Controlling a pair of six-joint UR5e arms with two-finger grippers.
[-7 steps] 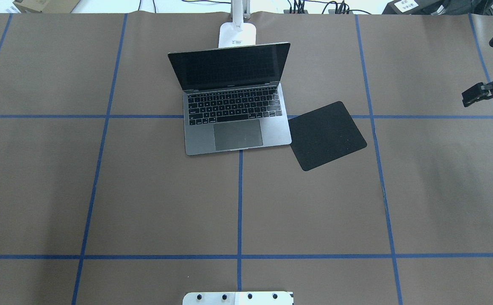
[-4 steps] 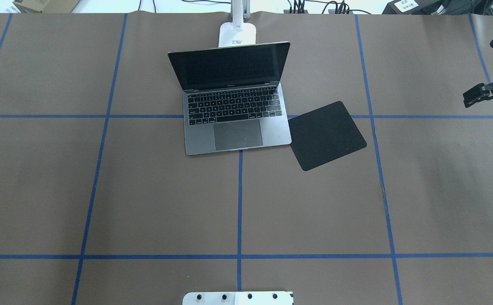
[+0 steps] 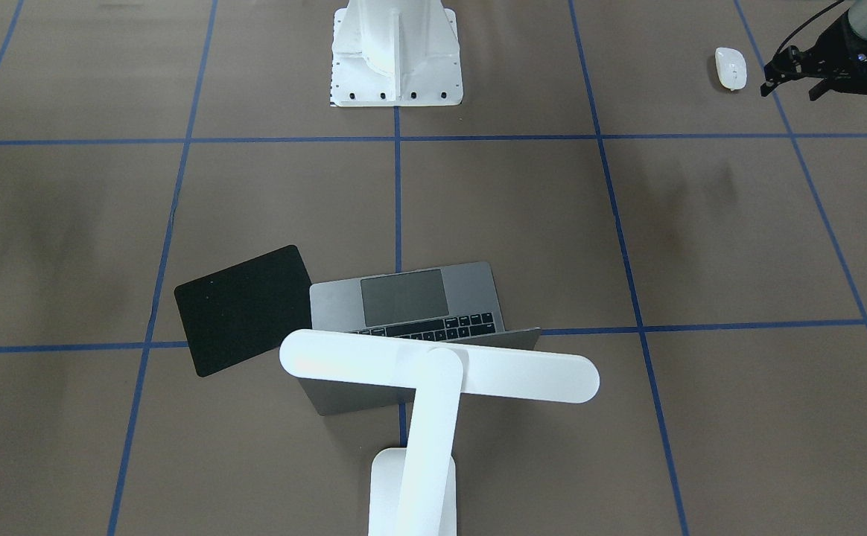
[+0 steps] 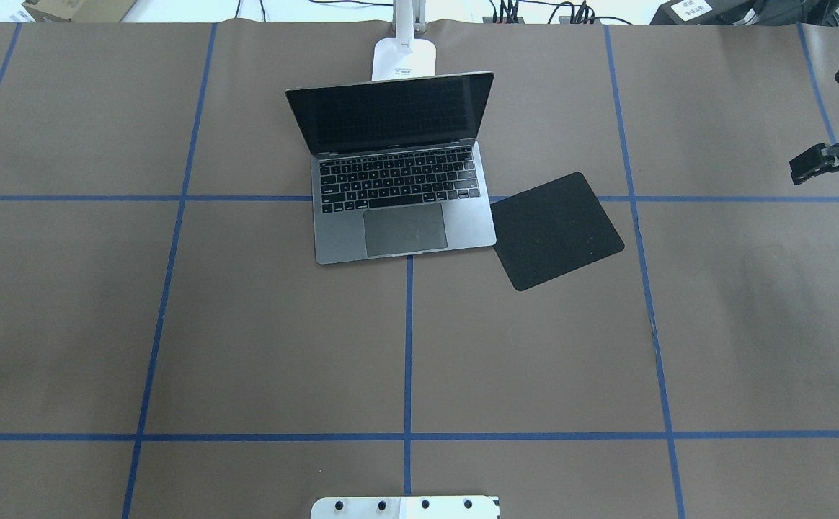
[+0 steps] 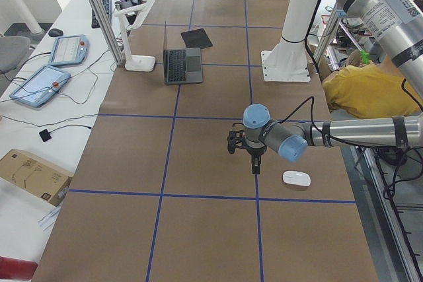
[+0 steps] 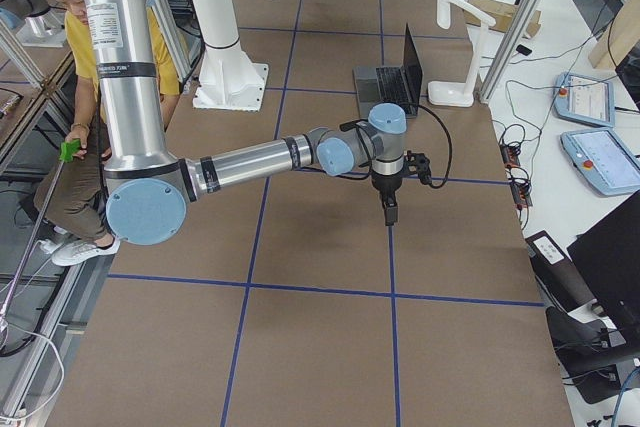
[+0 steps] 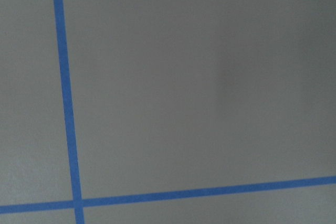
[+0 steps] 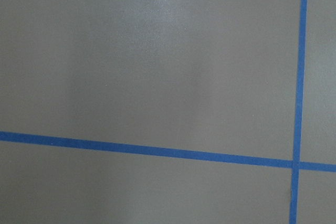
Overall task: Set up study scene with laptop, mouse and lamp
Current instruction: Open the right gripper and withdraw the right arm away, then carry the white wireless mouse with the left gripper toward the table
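Observation:
The laptop [image 4: 401, 216] stands open at the table's far middle, screen dark. The lamp [image 3: 439, 366] stands behind it, with its bar head over the lid; its base [image 4: 404, 59] shows in the overhead view. The mouse [image 3: 730, 68] lies on the paper near the robot's side, far to its left, and is out of the overhead view. My left gripper [image 3: 767, 83] hovers just beside the mouse, apart from it, open and empty. My right gripper [image 4: 800, 169] hangs over the far right edge, open and empty. Both wrist views show only brown paper and blue tape.
A flat black pad [image 4: 555, 231] lies tilted against the laptop's right side. The white bolted pedestal [image 3: 396, 52] stands at the robot's base. A person in yellow [image 5: 363, 90] sits beside the table. Tablets [image 5: 39, 84] and cables lie beyond the far edge.
My right gripper has drifted slightly to the right, toward the table's edge. The laptop, lamp and black pad have not moved.

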